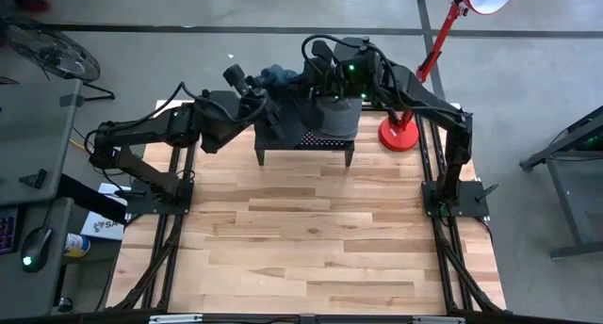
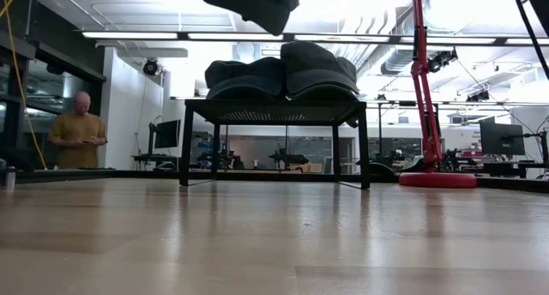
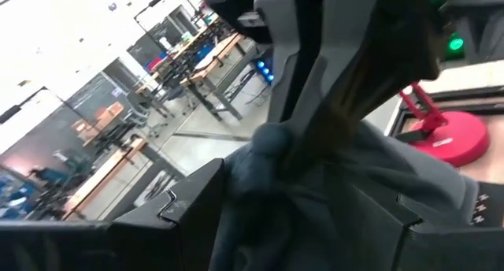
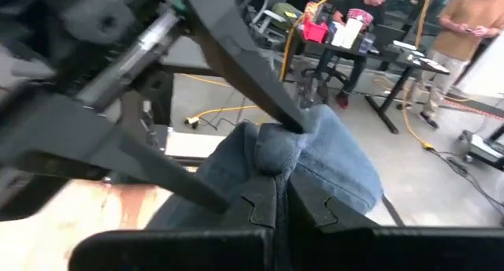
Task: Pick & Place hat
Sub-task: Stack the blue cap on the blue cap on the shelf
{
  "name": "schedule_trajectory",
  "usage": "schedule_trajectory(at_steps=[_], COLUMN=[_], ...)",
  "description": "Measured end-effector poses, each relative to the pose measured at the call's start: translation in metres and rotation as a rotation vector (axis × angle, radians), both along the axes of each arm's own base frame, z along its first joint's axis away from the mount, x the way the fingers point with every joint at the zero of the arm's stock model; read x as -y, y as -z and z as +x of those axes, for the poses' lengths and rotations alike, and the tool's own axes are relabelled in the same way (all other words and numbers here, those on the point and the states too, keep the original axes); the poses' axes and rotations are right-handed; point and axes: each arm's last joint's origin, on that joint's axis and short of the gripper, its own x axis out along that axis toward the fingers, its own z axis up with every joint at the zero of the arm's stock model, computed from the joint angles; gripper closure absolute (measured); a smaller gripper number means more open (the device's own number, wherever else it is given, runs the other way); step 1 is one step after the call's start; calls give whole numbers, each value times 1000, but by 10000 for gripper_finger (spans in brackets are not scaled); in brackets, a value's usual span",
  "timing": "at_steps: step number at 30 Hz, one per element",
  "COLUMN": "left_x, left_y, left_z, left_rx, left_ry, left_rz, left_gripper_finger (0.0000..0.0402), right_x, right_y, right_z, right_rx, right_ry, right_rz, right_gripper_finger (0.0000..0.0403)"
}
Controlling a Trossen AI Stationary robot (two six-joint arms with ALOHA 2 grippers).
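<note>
**Two-arm hold on hat: risking tug-of-war or drop onto the stack**

- Pinching tight with the right gripper: fingers together on a bunched fold of the blue hat, biting only a small bit of fabric.
- Straddling the same bunch with the left gripper. Cannot tell whether it is actually squeezing or just sitting around the cloth.
- Hanging the hat in the air between both grippers, above the black stand at the back of the tabletop, clear of the stacked hats lying on it.

Watching for:
- Pulling apart while both are gripping. This means stretching the fabric, slipping it out of the thinner pinch and letting the hat swing off one side.
- Releasing on the right before confirming a left grip. This means dropping the hat straight back onto the stack or off the stand's rear edge, out of reach.
- Lowering with the hat drooping. This means dragging the brim across the stack and pulling a second hat along or knocking it off the stand.
- Crowding both wrists over a small spot. Any retreat means risking finger-on-finger contact, so backing out one arm at a time seems safer.
- Swinging the right arm outward toward the red lamp, standing just beside the stand, and risking a bump on its base or pole.

Treating soft denim as unpredictable: folding, sagging and hiding the real contact from both wrist views.
</note>
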Motion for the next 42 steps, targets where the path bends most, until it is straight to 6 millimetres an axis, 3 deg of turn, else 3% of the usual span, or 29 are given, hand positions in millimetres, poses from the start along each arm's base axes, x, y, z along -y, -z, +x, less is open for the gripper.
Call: schedule_trajectory(at_steps=[16,21,28,33,37,42], left_x=[-1,-1,-1,-1,-1,-1], left_y=[10,13,13,12,11,10], left_z=[10,13,13,13,13,9], left_rx=[-17,-15,2,11,20,9], left_ry=[-49,-91,-111,-104,-94,-65], left_rz=[-29,-26,-32,-34,-37,-43], left_gripper_finger=[200,261,385,387,393,396], right_x=[-4,-4,-4,-4,-3,1], right_y=[-7,-7,-6,-9,-15,-25], right_z=[-1,-1,-2,-6,-14,-32], right_rx=[57,57,47,49,51,61], right_ry=[-93,-95,-95,-84,-76,-45], right_rz=[30,28,11,-9,-33,-32], right_gripper_finger=[402,402,402,400,374,310])
